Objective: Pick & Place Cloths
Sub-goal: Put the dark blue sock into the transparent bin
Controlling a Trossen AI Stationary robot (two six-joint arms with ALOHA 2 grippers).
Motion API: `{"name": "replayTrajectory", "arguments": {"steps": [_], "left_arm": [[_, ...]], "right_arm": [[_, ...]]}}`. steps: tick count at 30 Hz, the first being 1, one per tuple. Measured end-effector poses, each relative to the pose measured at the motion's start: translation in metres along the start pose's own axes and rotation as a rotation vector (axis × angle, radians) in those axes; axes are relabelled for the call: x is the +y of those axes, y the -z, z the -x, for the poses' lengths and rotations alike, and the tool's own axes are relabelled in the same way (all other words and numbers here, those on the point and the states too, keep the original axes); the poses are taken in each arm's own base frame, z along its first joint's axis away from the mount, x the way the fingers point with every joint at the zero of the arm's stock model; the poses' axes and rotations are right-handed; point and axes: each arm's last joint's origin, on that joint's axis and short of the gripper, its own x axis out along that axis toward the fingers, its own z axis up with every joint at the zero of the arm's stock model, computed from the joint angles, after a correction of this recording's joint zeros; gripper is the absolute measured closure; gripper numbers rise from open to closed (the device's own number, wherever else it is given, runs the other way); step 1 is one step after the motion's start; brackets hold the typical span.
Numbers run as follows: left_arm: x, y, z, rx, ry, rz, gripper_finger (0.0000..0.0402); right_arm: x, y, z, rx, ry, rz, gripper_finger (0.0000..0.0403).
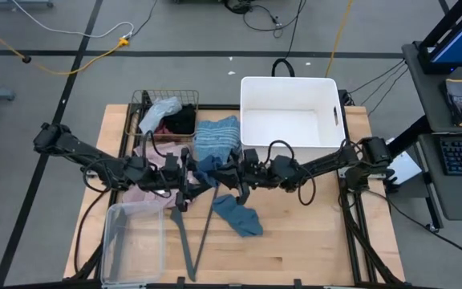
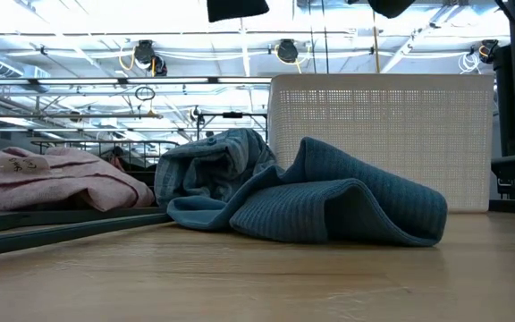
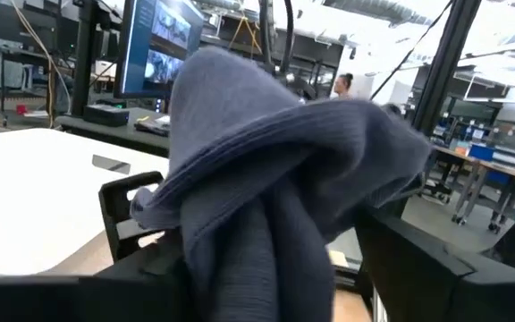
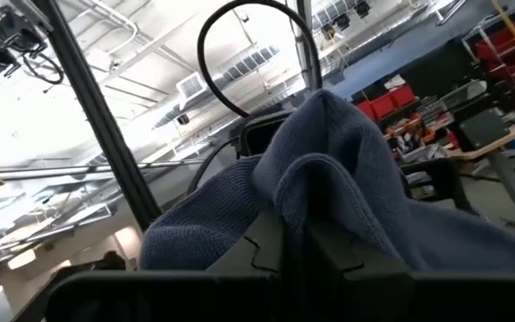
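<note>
From above, two dark arms meet over the middle of a wooden table (image 1: 311, 241). Between their tips hangs a navy cloth (image 1: 208, 164), with the left gripper (image 1: 189, 178) and the right gripper (image 1: 233, 172) at either end of it. Behind stand a white bin (image 1: 289, 120) and a wire basket (image 1: 147, 100) holding more garments; a blue striped towel (image 1: 217, 136) lies between them, a pink checked shirt (image 1: 152, 164) under the left arm, a teal cloth (image 1: 237, 213) in front, beside a folded grey strip of cloth and a clear tub (image 1: 131, 241). At table level, the teal cloth sits crumpled and thick-ribbed, the shirt off to one side. From the left wrist, the navy knit drapes in heavy folds over that claw, which stands wide around the bunched fabric. From the right wrist, the same knit is pinched tight in closed jaws. It looks soft, limp and light; a bunched fold or edge seems the best hold.
</note>
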Motion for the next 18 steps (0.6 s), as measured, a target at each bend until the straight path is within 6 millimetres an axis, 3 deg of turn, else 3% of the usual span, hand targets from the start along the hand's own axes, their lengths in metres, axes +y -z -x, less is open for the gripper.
{"name": "replayTrajectory", "arguments": {"steps": [4,11,18], "left_arm": [[0.001,0.003,0.0,0.031,-0.007,-0.014,0.0212],[0.001,0.005,0.001,0.062,0.004,-0.058,0.038],[0.002,0.0,0.014,0.142,0.041,-0.059,0.039]], "right_arm": [[0.0,0.0,0.0,0.001,-0.001,0.006,0.0395],[0.001,-0.001,0.0,-0.001,-0.007,0.005,0.0374],[0.003,0.0,0.0,0.07,-0.107,-0.02,0.0356]]}}
